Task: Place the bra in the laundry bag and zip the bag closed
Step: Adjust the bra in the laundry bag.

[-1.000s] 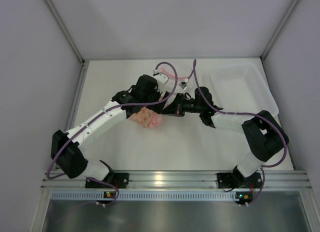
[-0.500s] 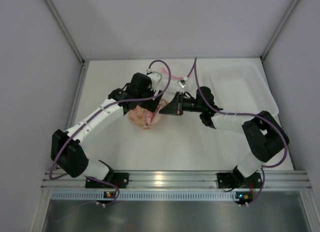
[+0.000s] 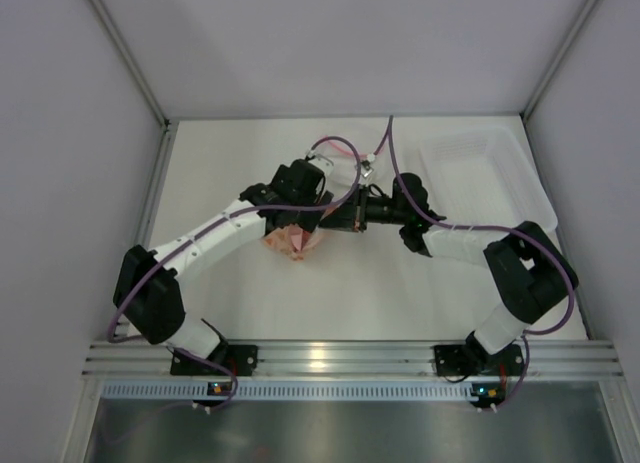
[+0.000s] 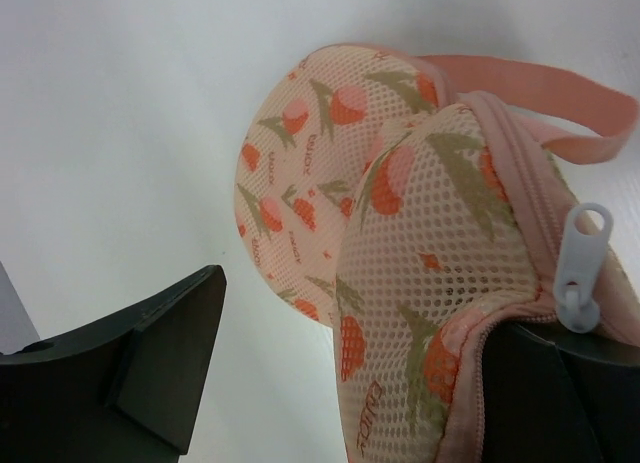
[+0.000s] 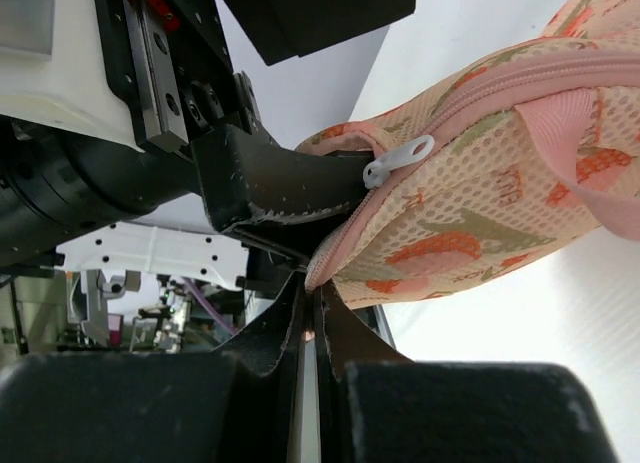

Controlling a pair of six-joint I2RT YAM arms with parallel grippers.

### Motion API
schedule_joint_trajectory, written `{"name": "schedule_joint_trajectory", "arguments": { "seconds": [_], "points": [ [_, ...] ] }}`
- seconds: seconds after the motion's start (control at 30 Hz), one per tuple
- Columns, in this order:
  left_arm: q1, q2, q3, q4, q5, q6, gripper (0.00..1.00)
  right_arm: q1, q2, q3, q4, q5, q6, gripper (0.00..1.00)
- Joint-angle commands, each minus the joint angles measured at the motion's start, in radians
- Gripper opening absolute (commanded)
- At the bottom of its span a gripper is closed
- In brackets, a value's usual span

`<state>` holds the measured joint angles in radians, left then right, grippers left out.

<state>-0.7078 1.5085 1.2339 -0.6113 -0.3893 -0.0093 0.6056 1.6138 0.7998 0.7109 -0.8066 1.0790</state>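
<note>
The laundry bag (image 3: 291, 242), peach mesh printed with red-orange fruit and edged in pink, is near the middle of the worktop (image 3: 215, 163), where the two arms meet from left and right. The right hand (image 5: 312, 286) has its fingers drawn almost together, pinching the bag's pink zip edging between them. The left hand (image 4: 355, 313) is spread wide. One finger (image 4: 150, 358) stands clear of the fabric on the left. The other lies under the bag's edge, just below the white zipper pull (image 4: 582, 263). From the right wrist, the zip reads as joined on the far side of that pull. A pink strap loop (image 4: 540, 78) sticks out from the bag's far end. A clear plastic tray (image 3: 480, 168) sits well apart at the far right of the worktop.
</note>
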Motion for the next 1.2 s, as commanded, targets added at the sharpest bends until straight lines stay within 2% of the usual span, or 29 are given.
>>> {"name": "schedule_joint_trajectory", "arguments": {
  "seconds": [0.0, 0.13, 0.27, 0.53, 0.67, 0.73, 0.77, 0.8, 0.87, 0.97, 1.03, 1.1, 1.17],
  "points": [
    [-0.004, 0.048, -0.019, 0.007, -0.079, -0.038, 0.91, 0.033, -0.058, 0.035, 0.217, -0.049, 0.071, 0.00],
    [-0.005, 0.024, 0.013, 0.010, -0.013, -0.020, 0.91, 0.031, -0.052, 0.012, 0.173, -0.043, 0.044, 0.00],
    [-0.019, -0.073, 0.067, 0.019, 0.180, 0.043, 0.92, 0.031, -0.048, 0.004, 0.131, -0.026, 0.009, 0.00],
    [-0.041, -0.200, 0.076, 0.005, 0.292, 0.114, 0.93, 0.020, -0.026, 0.015, 0.111, -0.016, -0.001, 0.00],
    [-0.039, -0.248, 0.072, 0.004, 0.336, 0.083, 0.92, 0.020, -0.017, 0.012, 0.114, -0.020, -0.013, 0.00],
    [-0.024, -0.271, 0.081, 0.005, 0.384, 0.071, 0.87, 0.020, -0.017, 0.007, 0.107, -0.028, -0.030, 0.00],
    [-0.003, -0.274, 0.087, 0.002, 0.459, 0.069, 0.83, 0.020, -0.015, 0.004, 0.110, -0.032, -0.034, 0.00],
    [0.043, -0.277, 0.096, 0.002, 0.525, 0.069, 0.73, 0.020, -0.015, 0.001, 0.110, -0.037, -0.043, 0.00],
    [0.076, -0.263, 0.105, -0.024, 0.555, 0.084, 0.56, 0.020, -0.015, -0.005, 0.107, -0.051, -0.074, 0.00],
    [0.097, -0.245, 0.108, -0.073, 0.654, 0.088, 0.42, 0.020, -0.017, -0.016, 0.093, -0.059, -0.099, 0.00],
    [0.102, -0.248, 0.085, -0.073, 0.670, 0.055, 0.43, 0.020, -0.015, -0.020, 0.099, -0.068, -0.102, 0.00],
    [0.134, -0.258, 0.055, -0.050, 0.711, 0.046, 0.48, 0.020, -0.015, -0.028, 0.099, -0.081, -0.113, 0.00],
    [0.213, -0.234, 0.042, -0.045, 0.766, 0.051, 0.53, 0.019, -0.020, -0.036, 0.096, -0.091, -0.135, 0.00]
  ]
}}
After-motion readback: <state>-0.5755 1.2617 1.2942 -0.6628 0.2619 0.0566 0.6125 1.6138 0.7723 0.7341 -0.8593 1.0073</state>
